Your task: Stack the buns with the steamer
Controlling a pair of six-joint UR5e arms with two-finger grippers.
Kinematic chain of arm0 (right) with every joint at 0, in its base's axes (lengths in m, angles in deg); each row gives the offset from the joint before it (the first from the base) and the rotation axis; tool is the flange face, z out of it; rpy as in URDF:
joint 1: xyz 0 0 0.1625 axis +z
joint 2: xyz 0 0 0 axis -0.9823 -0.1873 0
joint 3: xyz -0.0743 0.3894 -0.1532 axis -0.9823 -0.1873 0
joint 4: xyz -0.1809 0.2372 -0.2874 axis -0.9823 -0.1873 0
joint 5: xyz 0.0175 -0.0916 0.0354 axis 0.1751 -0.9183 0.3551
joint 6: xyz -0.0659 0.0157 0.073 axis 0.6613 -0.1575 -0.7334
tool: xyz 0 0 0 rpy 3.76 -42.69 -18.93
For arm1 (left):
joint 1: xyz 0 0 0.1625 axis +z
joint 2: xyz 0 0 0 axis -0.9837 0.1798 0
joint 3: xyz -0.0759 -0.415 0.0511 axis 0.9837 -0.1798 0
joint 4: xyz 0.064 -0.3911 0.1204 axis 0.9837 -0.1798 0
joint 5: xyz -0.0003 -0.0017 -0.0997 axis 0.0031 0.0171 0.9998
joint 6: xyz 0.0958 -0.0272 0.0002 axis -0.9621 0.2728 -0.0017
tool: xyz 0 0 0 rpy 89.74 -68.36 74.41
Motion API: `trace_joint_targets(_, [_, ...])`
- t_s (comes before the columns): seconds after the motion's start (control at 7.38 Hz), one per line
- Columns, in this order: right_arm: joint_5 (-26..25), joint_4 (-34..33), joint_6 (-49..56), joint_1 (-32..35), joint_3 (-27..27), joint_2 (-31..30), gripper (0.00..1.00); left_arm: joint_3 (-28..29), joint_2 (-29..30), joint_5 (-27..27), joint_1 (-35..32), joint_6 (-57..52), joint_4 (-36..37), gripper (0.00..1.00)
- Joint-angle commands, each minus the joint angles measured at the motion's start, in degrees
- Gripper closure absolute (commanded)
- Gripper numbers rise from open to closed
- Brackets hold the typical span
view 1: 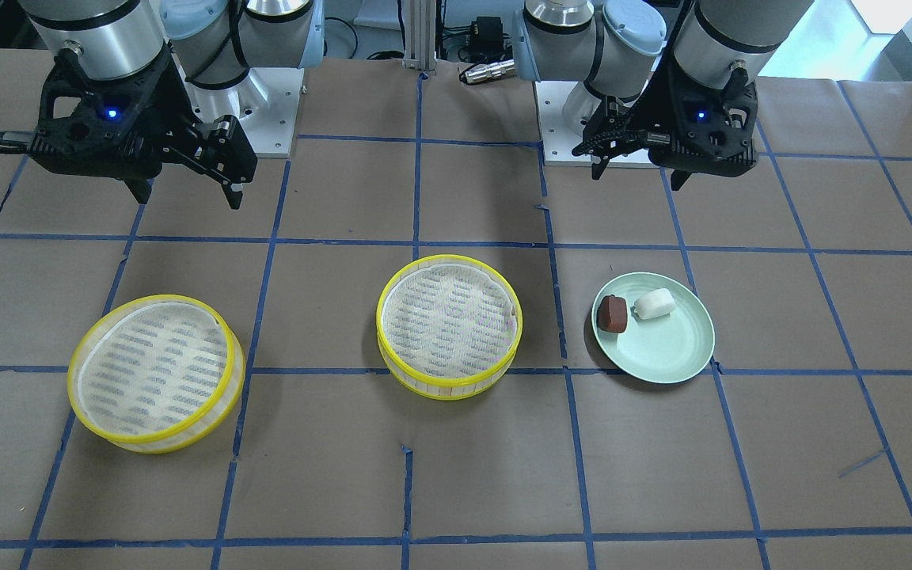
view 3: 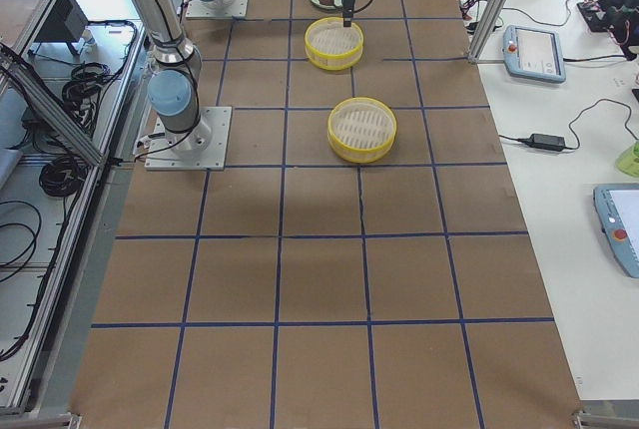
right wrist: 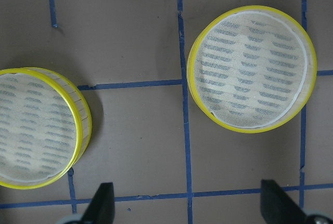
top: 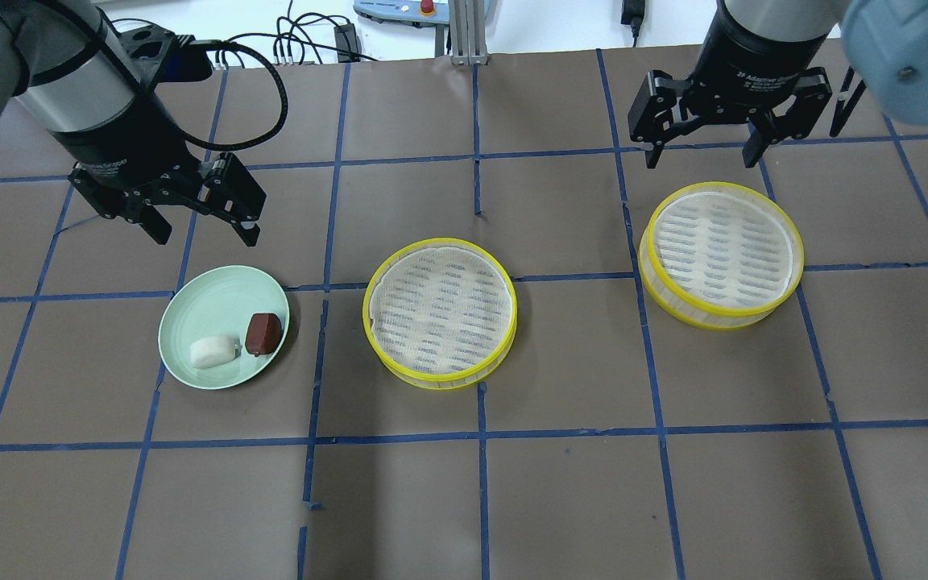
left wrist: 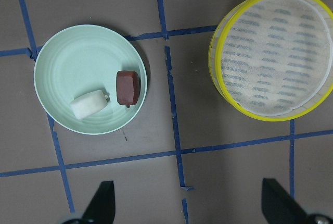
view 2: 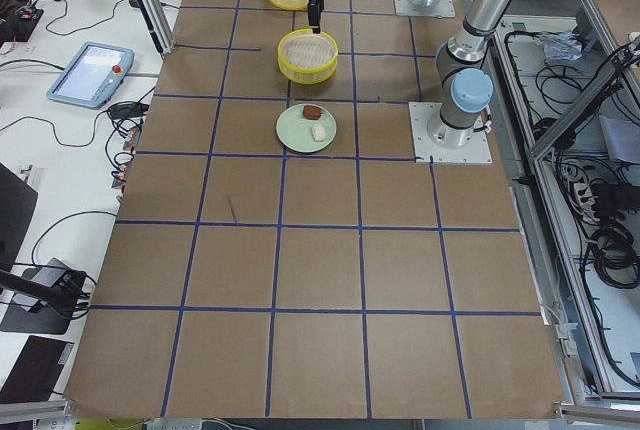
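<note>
A white bun (top: pixel 213 352) and a dark reddish-brown bun (top: pixel 263 333) lie side by side on a green plate (top: pixel 214 302) at the table's left. One yellow-rimmed steamer tray (top: pixel 440 312) sits at the centre and a second steamer tray (top: pixel 722 254) at the right; both hold nothing. My left gripper (top: pixel 198 229) hovers open and empty just behind the plate. My right gripper (top: pixel 702 157) hovers open and empty behind the right tray. The left wrist view shows the white bun (left wrist: pixel 89 104), the brown bun (left wrist: pixel 128 87) and the centre tray (left wrist: pixel 270 54).
The table is brown paper with a blue tape grid. The arm bases (view 1: pixel 250 103) stand at the robot's edge. In the right wrist view the right tray (right wrist: pixel 252 67) and part of the centre tray (right wrist: pixel 36 127) show below the open fingers.
</note>
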Motion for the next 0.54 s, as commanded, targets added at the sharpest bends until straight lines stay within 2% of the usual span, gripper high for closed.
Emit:
trace_joint_targets(0.0, [0.01, 0.02, 0.00, 0.00, 0.00, 0.02, 0.00, -0.23, -0.05, 0.15, 0.01, -0.28, 0.10, 0.00])
trace_joint_targets(0.27, [0.01, 0.11, 0.09, -0.09, 0.00, -0.06, 0.00, -0.84, -0.14, -0.11, 0.88, -1.94, -0.42, 0.00])
trace_joint_targets(0.41, [-0.08, 0.20, 0.44, -0.09, 0.00, 0.02, 0.00, -3.11, 0.30, -0.20, 2.80, -5.43, 1.92, 0.00])
